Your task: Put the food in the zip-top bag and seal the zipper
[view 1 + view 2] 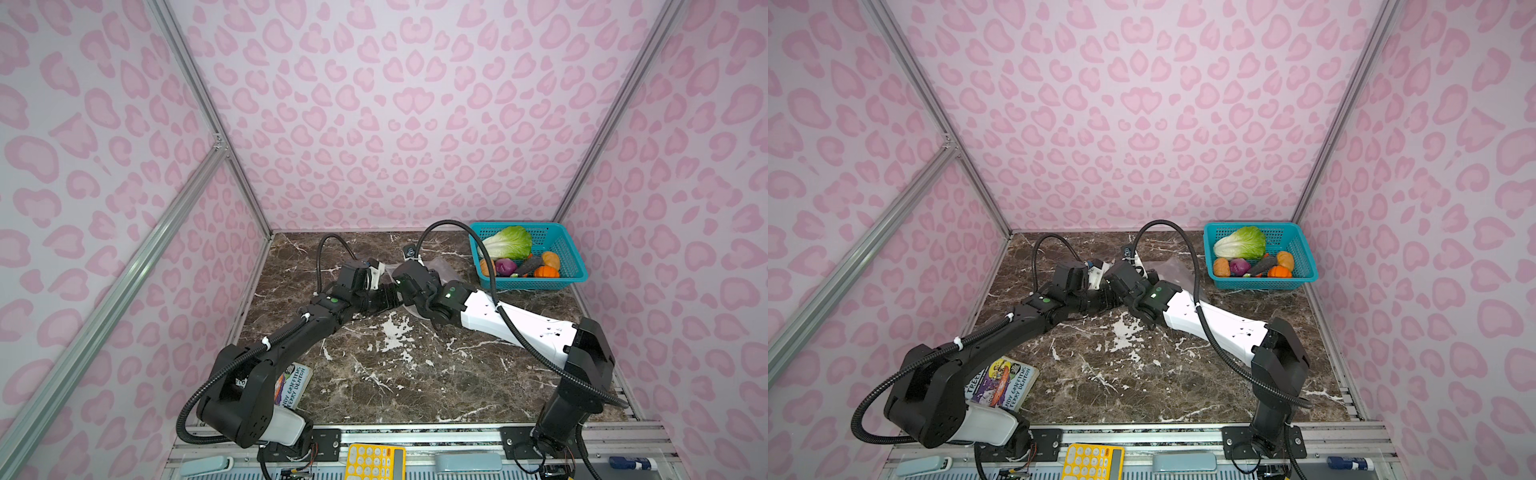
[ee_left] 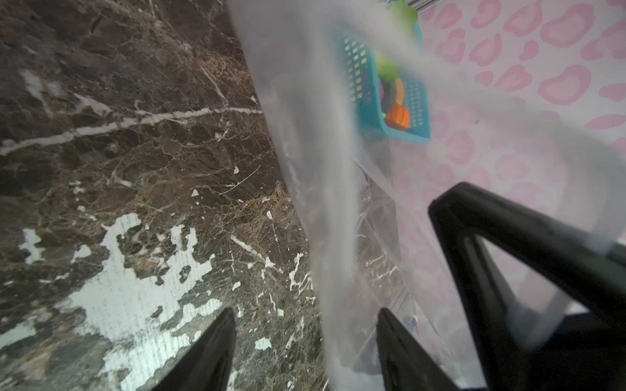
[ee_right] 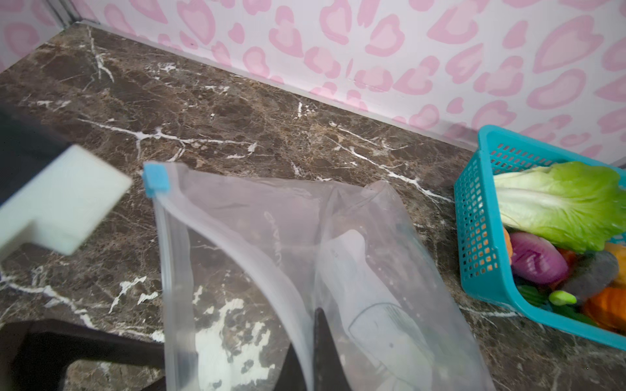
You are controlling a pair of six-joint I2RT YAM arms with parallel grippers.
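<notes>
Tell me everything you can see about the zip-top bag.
The zip-top bag is clear, crinkly plastic with a white label patch and a zipper strip ending in a blue slider tab. Its mouth gapes and it looks empty. The mouth end is lifted over the marble table, near the teal basket. The right tool is shut on its film; the left tool stands open around a hanging fold.

Blurred bag [image 2: 325, 203] — cropped basket [image 3: 474, 237].
</notes>
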